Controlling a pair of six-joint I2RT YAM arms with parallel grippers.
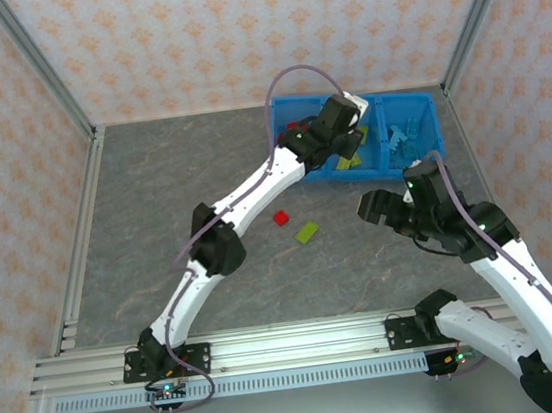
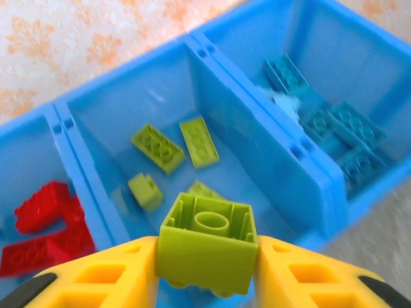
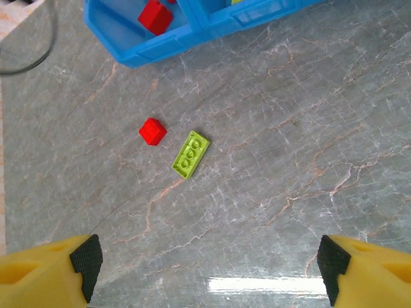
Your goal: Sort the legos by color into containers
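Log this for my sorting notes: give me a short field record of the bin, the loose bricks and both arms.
bin: three compartments; red bricks left, green bricks middle, blue bricks right
left fingers: shut on green brick, over the middle compartment
right fingers: open, empty, above the table
loose on table: red brick and green plate, close together
not yet binned: held green brick, two loose pieces

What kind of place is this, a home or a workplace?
Most likely a robot test cell in a lab. Two robot arms stand on an aluminium rail at the edge of a grey table, framed patterned wall panels box it in, and a blue bin with toy bricks sits on it.
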